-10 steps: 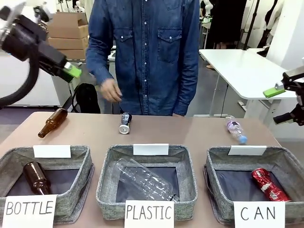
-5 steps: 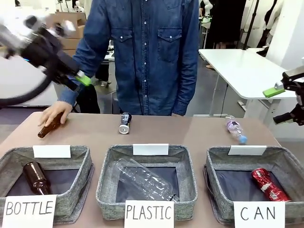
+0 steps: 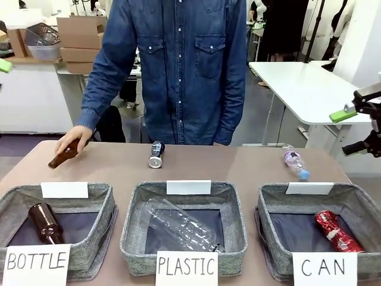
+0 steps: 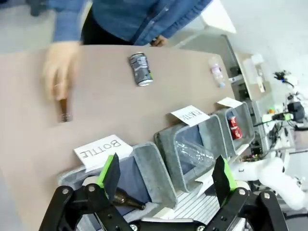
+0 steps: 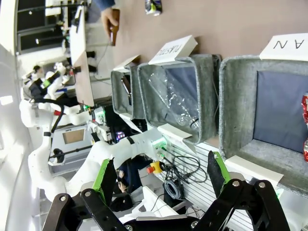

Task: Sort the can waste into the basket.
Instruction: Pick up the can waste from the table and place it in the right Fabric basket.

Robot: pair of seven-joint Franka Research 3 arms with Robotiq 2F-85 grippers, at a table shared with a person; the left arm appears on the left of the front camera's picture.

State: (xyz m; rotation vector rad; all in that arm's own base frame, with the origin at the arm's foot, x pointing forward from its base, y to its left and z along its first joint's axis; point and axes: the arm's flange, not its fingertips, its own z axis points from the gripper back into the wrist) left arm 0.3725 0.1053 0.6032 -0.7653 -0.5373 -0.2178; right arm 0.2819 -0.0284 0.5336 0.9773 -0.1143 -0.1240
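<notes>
The dark blue-black can [image 3: 156, 154] lies on its side at the table's far middle, also seen from the left wrist [image 4: 140, 69]. The red can [image 3: 334, 232] lies inside the grey "CAN" basket [image 3: 272, 210] at the front right. My left gripper [image 4: 166, 175] hangs open and empty high above the front left baskets. My right gripper [image 3: 352, 131] is held open and empty in the air beyond the table's right edge, above and behind the "CAN" basket [image 5: 236, 96].
A person in a denim shirt stands at the far side, one hand [image 3: 72, 137] on a brown bottle [image 3: 62, 157] at the far left. A clear plastic bottle [image 3: 295, 161] lies far right. The "PLASTIC" basket [image 3: 136, 220] and "BOTTLE" basket [image 3: 105, 210] each hold a bottle.
My left arm has swung up and out of the front view to the left. The person's hand has come down onto the brown bottle and nudged it. The right gripper has not moved.
</notes>
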